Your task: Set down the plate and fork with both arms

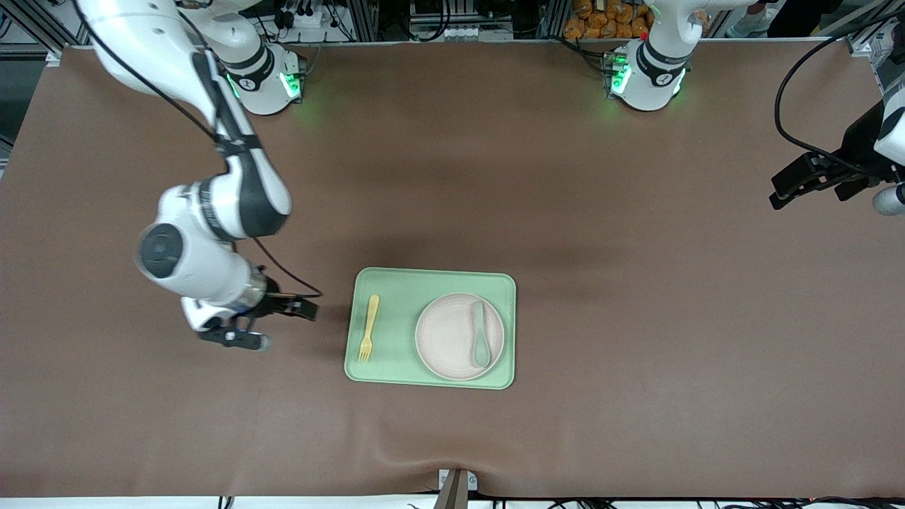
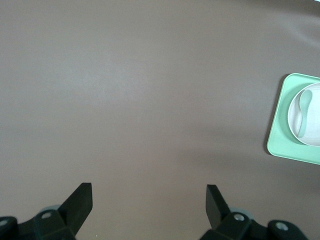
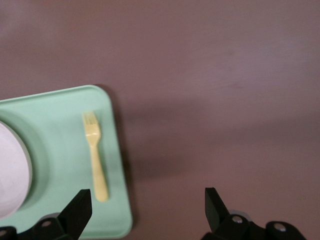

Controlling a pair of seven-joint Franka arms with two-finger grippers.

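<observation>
While the fork (image 1: pixel 368 327) is lying along the tray's (image 1: pixel 396 283) right-arm edge beside the plate (image 1: pixel 452 339), the right gripper (image 1: pixel 272 322) is hovering, fingers apart, just off that edge; the left gripper (image 1: pixel 813 185) is waiting, spread, over the table's left-arm edge.

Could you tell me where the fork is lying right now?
The fork lies on the green tray, beside the plate, toward the right arm's end.

From high across the table the front camera looks down on the whole brown top around the green tray (image 1: pixel 431 283), the right wrist camera looks straight down close by the tray's (image 3: pixel 60 107) fork-side edge, and the left wrist camera, well away, catches only the tray's (image 2: pixel 278 131) plate-side end.
</observation>
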